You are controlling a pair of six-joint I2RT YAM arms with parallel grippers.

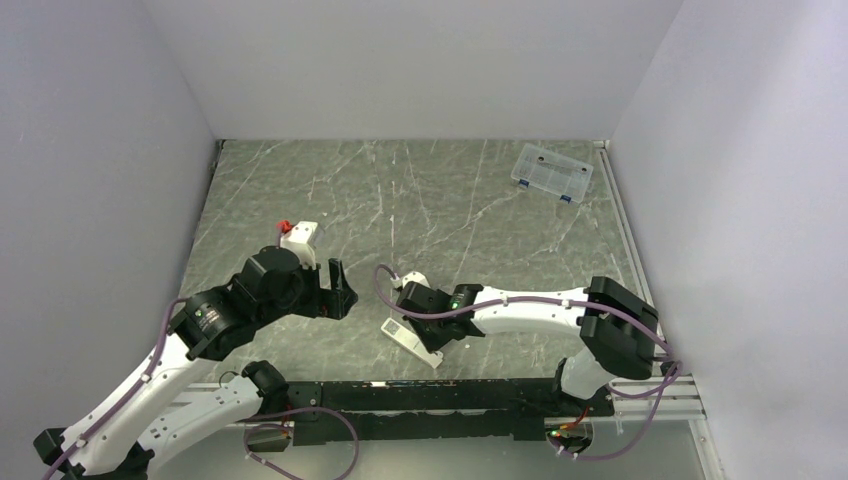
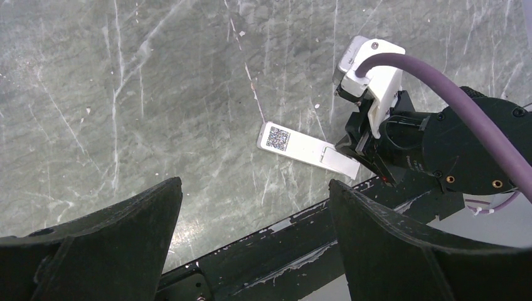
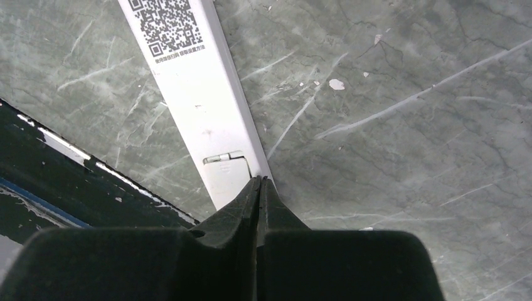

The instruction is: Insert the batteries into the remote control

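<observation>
The remote control (image 1: 408, 340) lies flat near the table's front edge, back side up, with a QR label (image 3: 164, 22) at one end and the closed battery cover (image 3: 226, 177) at the other. My right gripper (image 3: 259, 180) is shut, and its joined tips rest at the remote's long edge right beside the cover; the left wrist view shows the same contact (image 2: 352, 150). Nothing shows between its fingers. My left gripper (image 2: 255, 183) hangs open to the left of the remote, above the table, holding nothing. The batteries are out of view.
A clear compartment box (image 1: 551, 172) sits at the back right of the table. A black rail (image 2: 282, 251) runs along the front edge just below the remote. The right arm's purple cable (image 2: 452, 106) arches over its wrist.
</observation>
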